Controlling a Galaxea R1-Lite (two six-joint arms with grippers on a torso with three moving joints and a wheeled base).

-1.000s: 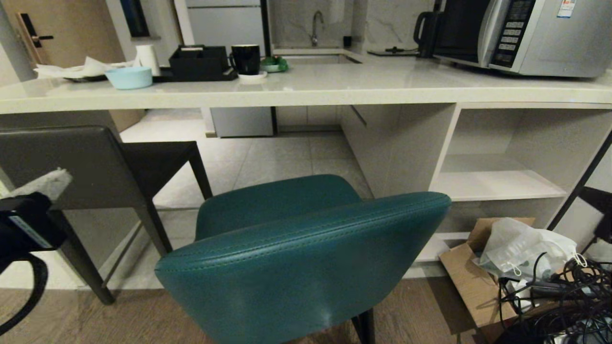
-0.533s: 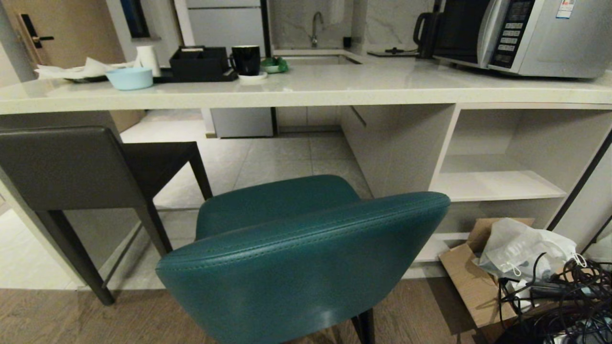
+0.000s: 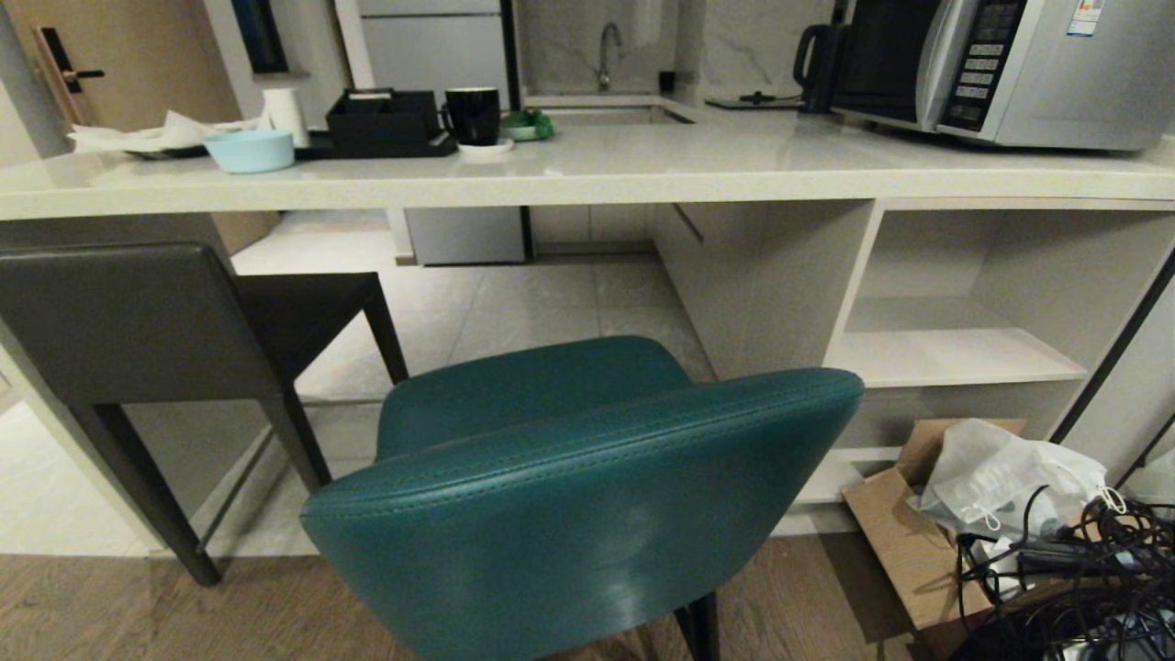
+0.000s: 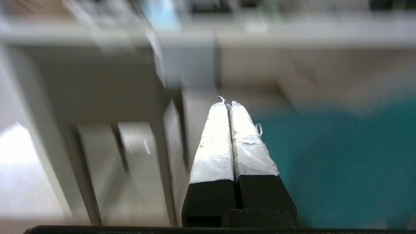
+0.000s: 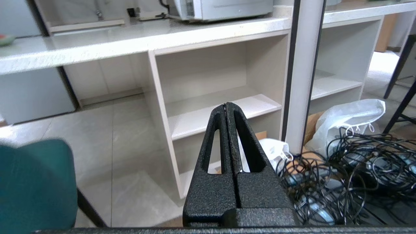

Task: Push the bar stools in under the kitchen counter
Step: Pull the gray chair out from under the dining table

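The teal bar stool [image 3: 578, 496] stands right in front of me, its curved back toward me, out from the kitchen counter [image 3: 587, 179]. The dark grey stool [image 3: 138, 321] is at the left, its seat partly under the counter edge. Neither arm appears in the head view. My left gripper [image 4: 227, 103] is shut and empty, with white-wrapped fingers, pointing between the grey stool's legs [image 4: 162, 156] and the teal stool [image 4: 341, 162]. My right gripper [image 5: 226, 104] is shut and empty, facing the open shelves, with the teal stool [image 5: 32, 185] off to one side.
Open shelves [image 3: 955, 353] sit under the counter's right part. A cardboard box with a white bag [image 3: 1001, 477] and tangled black cables [image 3: 1083, 588] lie on the floor at the right. A microwave [image 3: 1010, 64], black mug [image 3: 473, 112] and blue bowl [image 3: 248, 149] stand on the counter.
My left arm, seen at the head view's left edge a second ago, has dropped out of that view. A dark part at the right edge has gone too. The stools have not moved.
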